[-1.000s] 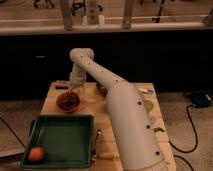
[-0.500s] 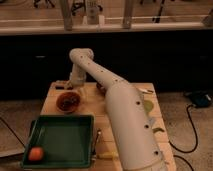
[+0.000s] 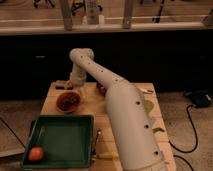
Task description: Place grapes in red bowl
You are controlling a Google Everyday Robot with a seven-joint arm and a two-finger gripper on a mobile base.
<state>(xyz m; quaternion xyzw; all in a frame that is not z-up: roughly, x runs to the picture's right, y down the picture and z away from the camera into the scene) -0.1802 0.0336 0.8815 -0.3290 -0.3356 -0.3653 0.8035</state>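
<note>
The red bowl [image 3: 68,101] sits on the left part of the wooden table [image 3: 92,107], just beyond the green tray. A dark lumpy mass, the grapes [image 3: 70,100], lies inside it. My arm reaches from the lower right up to a bend, then drops to the gripper [image 3: 75,86]. The gripper hangs just above the bowl's far rim and looks open, with nothing in it. The wrist hides most of it.
A green rectangular tray [image 3: 60,137] lies at the front left with a round orange fruit [image 3: 35,154] in its near corner. A dark brownish bowl [image 3: 102,89] peeks out behind the arm. Green items [image 3: 149,106] lie along the table's right side, and a utensil [image 3: 95,141] lies beside the tray.
</note>
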